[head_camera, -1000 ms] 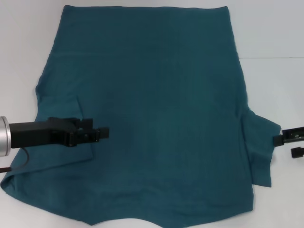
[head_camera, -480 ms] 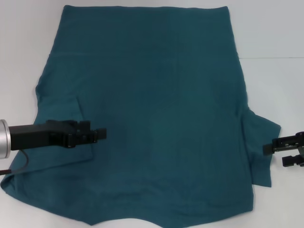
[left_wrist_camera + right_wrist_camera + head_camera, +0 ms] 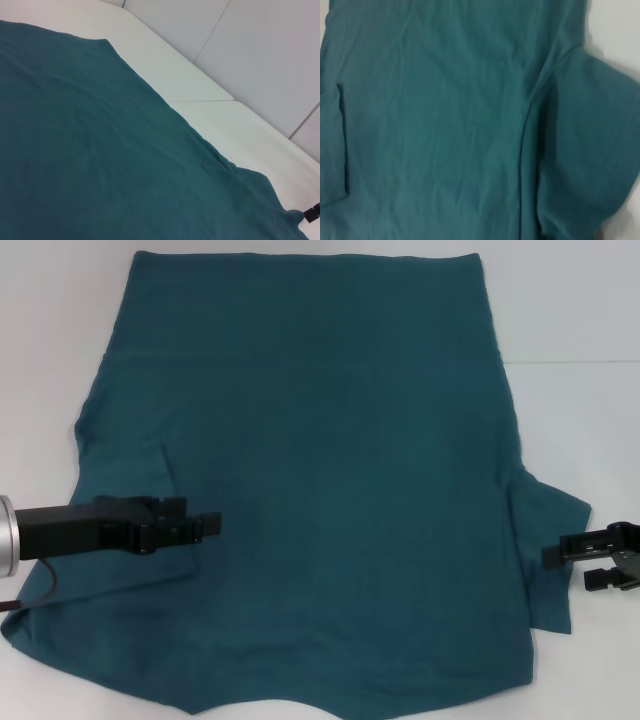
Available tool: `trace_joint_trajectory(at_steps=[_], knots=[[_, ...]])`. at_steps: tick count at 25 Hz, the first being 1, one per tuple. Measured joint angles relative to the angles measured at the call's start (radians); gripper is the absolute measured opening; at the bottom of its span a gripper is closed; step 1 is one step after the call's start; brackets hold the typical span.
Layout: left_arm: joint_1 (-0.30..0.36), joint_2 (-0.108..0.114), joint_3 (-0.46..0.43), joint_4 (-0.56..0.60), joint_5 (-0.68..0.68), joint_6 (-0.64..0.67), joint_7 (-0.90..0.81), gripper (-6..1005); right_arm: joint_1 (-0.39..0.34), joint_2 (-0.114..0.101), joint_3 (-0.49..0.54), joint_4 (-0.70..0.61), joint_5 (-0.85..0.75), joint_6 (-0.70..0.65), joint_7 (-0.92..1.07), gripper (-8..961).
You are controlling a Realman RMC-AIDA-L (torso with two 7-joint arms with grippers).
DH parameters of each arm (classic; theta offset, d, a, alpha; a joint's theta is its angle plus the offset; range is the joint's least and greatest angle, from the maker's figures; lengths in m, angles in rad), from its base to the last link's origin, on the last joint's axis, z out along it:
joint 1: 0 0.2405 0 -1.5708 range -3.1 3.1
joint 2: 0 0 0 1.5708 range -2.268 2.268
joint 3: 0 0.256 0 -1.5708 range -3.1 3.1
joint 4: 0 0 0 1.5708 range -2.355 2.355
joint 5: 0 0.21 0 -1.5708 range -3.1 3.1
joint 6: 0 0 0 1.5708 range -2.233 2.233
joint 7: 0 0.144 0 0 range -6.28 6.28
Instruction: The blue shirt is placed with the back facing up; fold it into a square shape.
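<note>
Left tool (image 3: 212, 525) sits over the left part of the blue shirt (image 3: 330, 470), low on the near-left side, pointing right toward the middle of the cloth; from the head view I honestly can't tell if its fingers are apart or together, they just read as one dark block; whether it touches the fabric is also not clear; its own wrist view shows none of its fingers.

Right tool (image 3: 585, 562) is at the right edge of the scene, right by the shirt's right sleeve; its two black fingers look spread apart, one above the other with a visible gap, nothing between them; the upper fingertip is at the sleeve's outer edge, maybe just overlapping it, can't say if it's touching.

Shirt itself lies spread flat on the white worktop (image 3: 580, 420), plain side up, no lettering showing; straight edge on the far side, wavy hem-like edge near; left sleeve is partly folded over onto the body, leaving a vertical crease line near the left tool; right sleeve sticks out to the right and hangs toward the near side.

Right wrist view looks down on the teal fabric (image 3: 445, 115) with the sleeve seam curving through it; left wrist view shows the cloth (image 3: 90, 150) running off to the worktop edge (image 3: 210, 115), with a tiny bit of the other tool (image 3: 313, 214) in the corner.
</note>
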Motion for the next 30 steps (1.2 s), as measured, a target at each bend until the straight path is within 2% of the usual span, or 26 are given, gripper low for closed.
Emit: trace_joint_trajectory(at_steps=[7,30], knots=[[0.003,0.000,0.000,0.000,0.000,-0.007,0.000,725,0.002,0.012,-0.004,0.009,0.000,0.025,-0.005,945],[0.016,-0.003,-0.005,-0.002,-0.008,-0.014,0.001,724,0.007,0.027,0.010,0.023,0.048,0.075,-0.024,944]])
